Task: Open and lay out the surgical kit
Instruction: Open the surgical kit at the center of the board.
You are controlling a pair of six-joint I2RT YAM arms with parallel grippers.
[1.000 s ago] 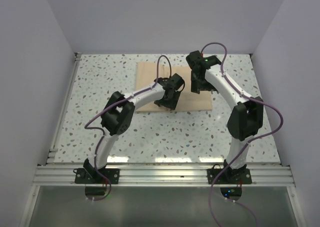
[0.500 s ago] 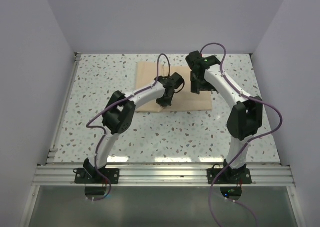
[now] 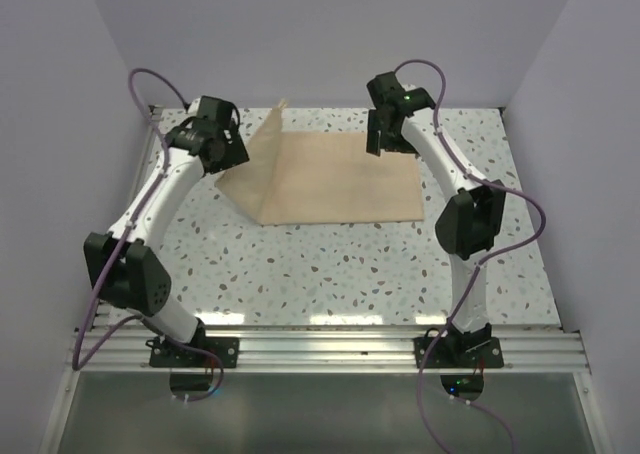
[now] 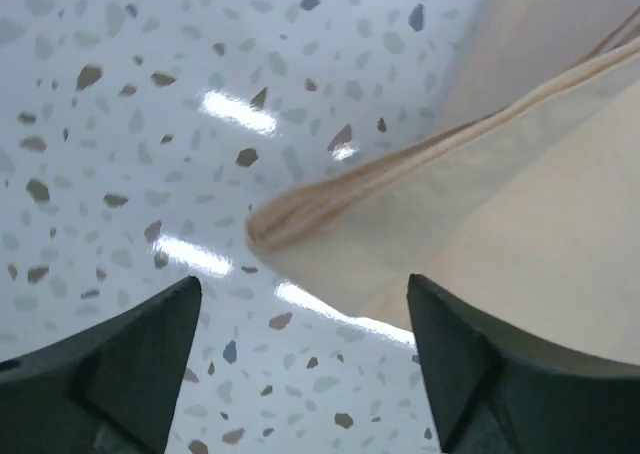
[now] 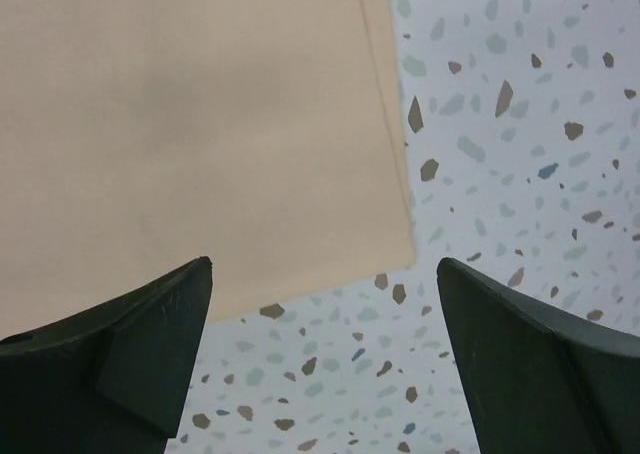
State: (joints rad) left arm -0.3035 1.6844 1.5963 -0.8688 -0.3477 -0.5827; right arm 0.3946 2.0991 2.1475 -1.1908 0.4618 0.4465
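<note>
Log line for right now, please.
cloth wrap: left flap folded out | left gripper: open, at flap edge | right gripper: open, above cloth corner

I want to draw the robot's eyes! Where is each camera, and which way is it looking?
Top external: high above and behind the arm bases, looking down on the table, tan cloth wrap and both whole arms.
Left wrist: on the left arm, looking down at a folded cloth edge and table; the open left gripper shows.
Right wrist: on the right arm, looking down at the cloth's corner; the open right gripper shows.
Shared: all three see the cloth and speckled table.
</note>
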